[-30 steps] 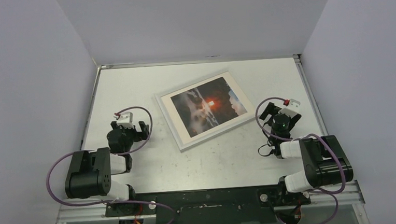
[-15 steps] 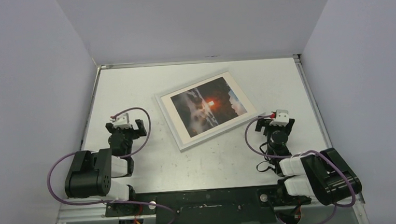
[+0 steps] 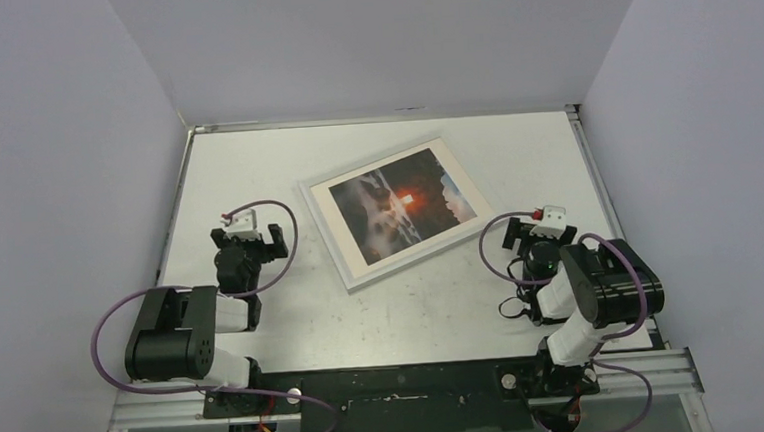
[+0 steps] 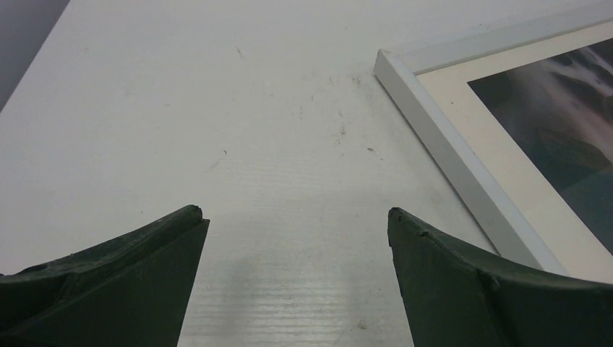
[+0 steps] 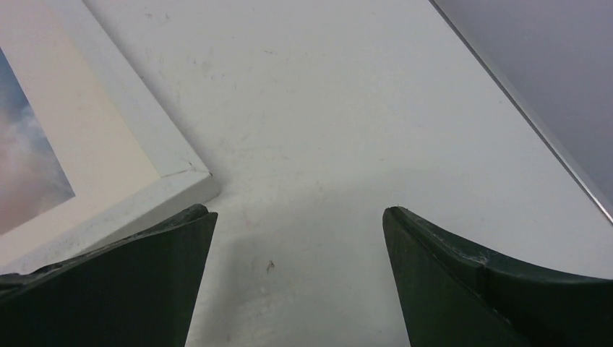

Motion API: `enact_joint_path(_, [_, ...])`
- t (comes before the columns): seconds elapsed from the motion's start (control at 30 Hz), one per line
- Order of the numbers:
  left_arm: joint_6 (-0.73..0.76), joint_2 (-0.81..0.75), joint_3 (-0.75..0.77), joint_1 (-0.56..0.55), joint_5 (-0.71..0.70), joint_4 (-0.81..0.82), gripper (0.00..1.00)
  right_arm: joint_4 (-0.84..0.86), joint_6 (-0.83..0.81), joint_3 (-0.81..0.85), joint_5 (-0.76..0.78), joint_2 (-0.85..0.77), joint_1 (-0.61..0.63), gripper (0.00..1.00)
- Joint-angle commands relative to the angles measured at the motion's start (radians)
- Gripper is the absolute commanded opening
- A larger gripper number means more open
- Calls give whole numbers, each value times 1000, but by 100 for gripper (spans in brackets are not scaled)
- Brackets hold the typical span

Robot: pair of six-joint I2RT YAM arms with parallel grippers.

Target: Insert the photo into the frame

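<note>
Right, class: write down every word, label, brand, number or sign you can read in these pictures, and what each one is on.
Readable text: none in any view.
The photo in the frame: landscape only, no caption.
White block on the left wrist, white block on the right wrist: any marking is too small to tell.
The table: scuffs only, no lettering.

The scuffed white table (image 3: 245, 174) bears the frame (image 3: 331, 231), lying flat and askew.
</note>
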Motion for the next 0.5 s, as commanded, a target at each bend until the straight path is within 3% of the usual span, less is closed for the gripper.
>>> enact_joint_path(0.0, [0,-7,64,5,-4,-25,96,-55,-28,144,-59,22,14,90])
enact_joint_path(0.07, [-6,-7,15,10,8,61,96,-183,-38,187,-31,15,42,90])
enact_joint_path(0.2, [-23,5,-98,27,10,288,96,-136,-49,175,-7,18,55,90])
enact_joint_path(0.33, [-13,-12,-53,24,21,181,96,-105,-58,157,3,15,68,90])
enact_joint_path(0.47, [-4,-14,-65,17,21,202,96,-76,-59,139,12,13,80,90])
